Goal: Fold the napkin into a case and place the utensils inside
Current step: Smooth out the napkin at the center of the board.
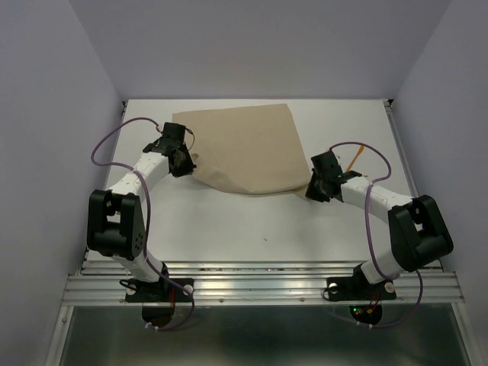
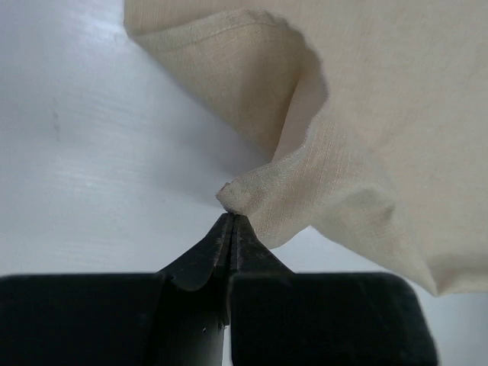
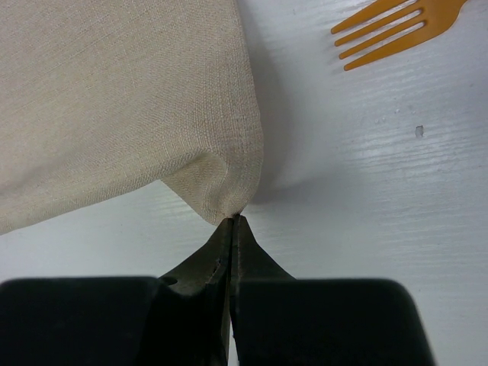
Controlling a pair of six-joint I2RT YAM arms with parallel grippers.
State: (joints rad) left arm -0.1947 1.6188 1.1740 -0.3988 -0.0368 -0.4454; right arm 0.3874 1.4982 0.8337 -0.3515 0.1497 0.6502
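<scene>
The desk is white, smooth and glossy, with faint scuffs. Plain pale walls enclose it on three sides, and a ribbed metal rail runs along its near edge.

The napkin lies spread on the far middle of the desk, and both near corners are drawn up off the surface. The left end effector has its jaws pressed narrow on the puckered near-left corner. The right end effector is likewise closed tight, pinching the near-right corner.

One orange fork rests on bare desk beyond the right end effector, beside the napkin and apart from it. No folded case has been formed.
</scene>
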